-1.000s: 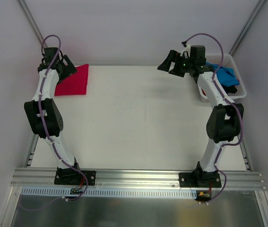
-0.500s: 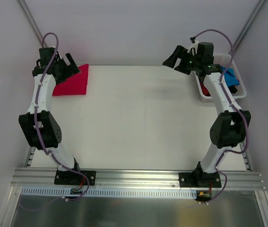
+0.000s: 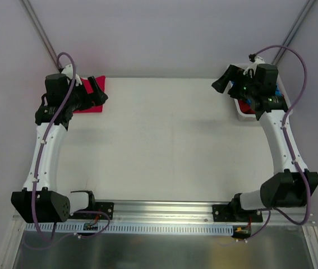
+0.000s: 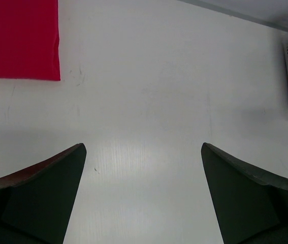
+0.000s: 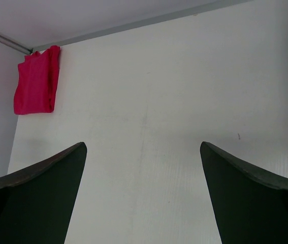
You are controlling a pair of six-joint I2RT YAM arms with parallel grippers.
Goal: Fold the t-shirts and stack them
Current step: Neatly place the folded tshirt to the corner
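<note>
White tabletop (image 3: 164, 140) fills the top view between pale walls, bare across its middle. At about 10 o'clock lies the crimson t-shirt (image 3: 100, 83), folded into a flat rectangle with its edges squared, and partly hidden under the left arm's wrist. The left gripper (image 3: 99, 93) hangs just beside it toward 3 o'clock. Its wrist camera shows the fingers spread wide with nothing between them, and the shirt off at 11 o'clock. The right gripper (image 3: 224, 82) is up at 2 o'clock, just beside the white basket (image 3: 240, 112), fingers likewise wide apart and empty. It faces across the table toward 9 o'clock, away from the basket. A scrap of blue cloth (image 3: 248, 103) and a bit of red show in the basket (how many shirts are in there I cannot tell).

My reading: one shirt is folded and placed, and fetching the next is the step in hand. The right arm would have to turn back toward 3 o'clock, dip into the basket and pinch one layer of cloth. The left arm should leave the folded shirt undisturbed.
</note>
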